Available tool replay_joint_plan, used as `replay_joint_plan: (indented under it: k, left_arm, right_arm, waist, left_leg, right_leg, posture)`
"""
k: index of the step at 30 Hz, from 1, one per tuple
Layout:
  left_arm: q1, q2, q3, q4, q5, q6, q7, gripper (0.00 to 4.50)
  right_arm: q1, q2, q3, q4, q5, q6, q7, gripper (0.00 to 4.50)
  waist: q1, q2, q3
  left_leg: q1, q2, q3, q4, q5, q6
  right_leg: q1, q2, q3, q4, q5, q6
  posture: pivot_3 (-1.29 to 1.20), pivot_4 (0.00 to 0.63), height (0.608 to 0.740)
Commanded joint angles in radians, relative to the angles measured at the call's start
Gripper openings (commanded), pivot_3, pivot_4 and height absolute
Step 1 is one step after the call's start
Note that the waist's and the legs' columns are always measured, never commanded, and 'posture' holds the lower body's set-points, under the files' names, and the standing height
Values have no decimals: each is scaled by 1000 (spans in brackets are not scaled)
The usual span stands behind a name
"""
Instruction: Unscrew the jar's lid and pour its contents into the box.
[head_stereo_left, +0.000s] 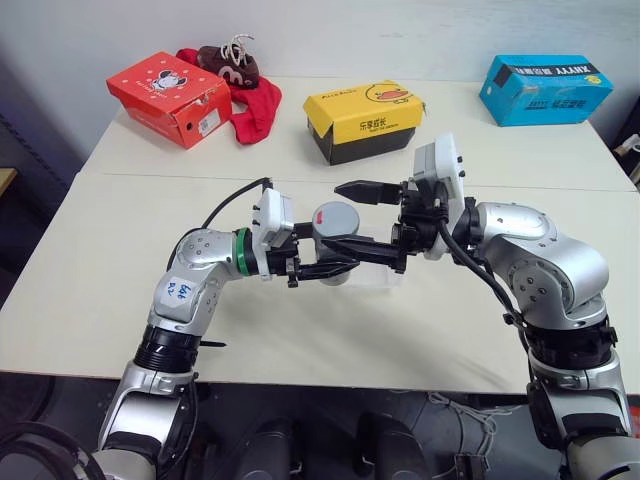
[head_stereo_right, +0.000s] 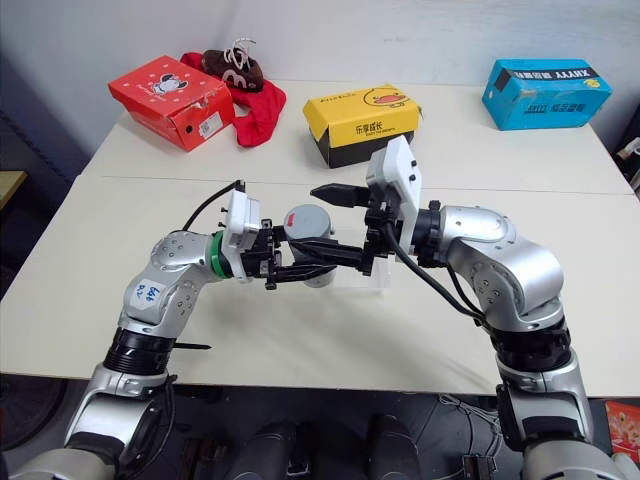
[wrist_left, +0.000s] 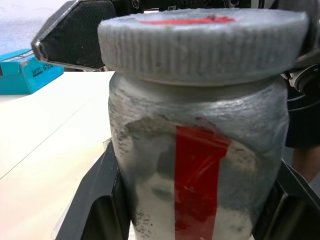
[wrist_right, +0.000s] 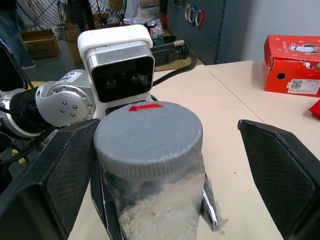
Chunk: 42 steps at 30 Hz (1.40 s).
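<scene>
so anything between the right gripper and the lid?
Nothing visible. The right gripper is open with its fingers on either side of the lid, which is still on the jar. The left gripper holds the jar lower down.

Even bright light, soft shadows

Left gripper (head_stereo_left: 335, 268) points level toward right arm, fingers clamped tight. Right gripper (head_stereo_left: 355, 220) points level toward left arm, fingers spread wide. Both forearms meet at centre.
</scene>
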Motion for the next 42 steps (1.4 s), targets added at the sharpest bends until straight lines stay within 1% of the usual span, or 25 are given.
replay_joint_plan:
  k: [1,6,10,12,15,22,25,28,29,38,40,42]
  left_arm:
    - [7,9,6,-50,-10,-16,-3,2343]
    - [10,14,7,-52,-9,-14,-3,2343]
    - [9,13,-1,-51,-6,-12,2,2343]
    - [10,13,-4,-51,-6,-9,2,2343]
    - [12,14,-8,-53,-6,-8,-1,2343]
    - [14,18,-12,-52,-8,-9,0,2343]
    - [13,16,-13,-56,-10,-7,4,2343]
    - [12,15,-13,-56,-10,-8,5,2343]
    - [11,15,-13,-55,-11,-8,4,2343]
    - [9,17,-13,-52,-14,-10,5,2343]
    - [9,17,-13,-53,-14,-9,5,2343]
    - [10,18,-12,-52,-14,-10,4,2343]
  right_arm:
    - [10,-3,-37,-31,35,-25,29,4472]
    - [21,5,-54,-61,83,-37,57,4472]
    - [-18,3,-33,-83,78,-2,10,4472]
    - [-44,4,-12,-82,81,49,-22,4472]
    - [-84,23,9,-71,72,70,-50,4472]
    - [-95,24,21,-71,68,81,-56,4472]
    - [-87,20,21,-74,67,79,-50,3878]
    - [-70,13,27,-72,53,63,-35,2834]
    - [-62,8,30,-72,49,60,-26,2580]
    - [-26,7,29,-75,51,27,-8,2580]
    - [-26,9,26,-76,60,28,-7,2580]
    - [-31,15,13,-73,102,65,-17,2580]
  waist:
    - [0,0,0]
    - [0,0,0]
    - [0,0,0]
    - [0,0,0]
    - [0,0,0]
    - [1,0,0]
    - [0,0,0]
    - [0,0,0]
    - [1,0,0]
    - [0,0,0]
    - [0,0,0]
    - [1,0,0]
  left_leg:
    - [0,0,0,0,0,0]
    - [0,0,0,0,0,0]
    - [0,0,0,0,0,0]
    - [0,0,0,1,0,0]
    - [0,0,0,1,0,0]
    - [-2,0,-1,2,0,0]
    - [-2,0,-1,2,0,0]
    - [-2,0,-1,2,0,0]
    - [-2,0,-1,2,0,0]
    - [-2,0,-1,2,0,0]
    - [-2,0,-1,2,0,0]
    - [-2,0,-1,2,0,0]
  right_leg:
    - [0,0,0,0,0,0]
    - [0,0,0,0,0,0]
    - [0,0,0,0,0,0]
    - [0,0,0,0,0,0]
    - [0,0,0,1,0,0]
    - [-1,-1,0,1,0,0]
    - [-1,0,0,1,0,0]
    - [-1,0,0,1,0,0]
    - [-1,0,-1,1,0,0]
    - [-1,0,-1,1,0,0]
    - [-1,0,-1,1,0,0]
    - [-1,0,-1,1,0,0]
  posture:
    - [0,150,740]
    - [0,150,740]
    - [0,150,740]
    - [0,150,740]
    - [0,150,740]
    - [0,150,740]
    - [0,150,740]
    - [0,150,740]
    - [0,150,740]
    - [0,150,740]
    - [0,150,740]
    - [0,150,740]
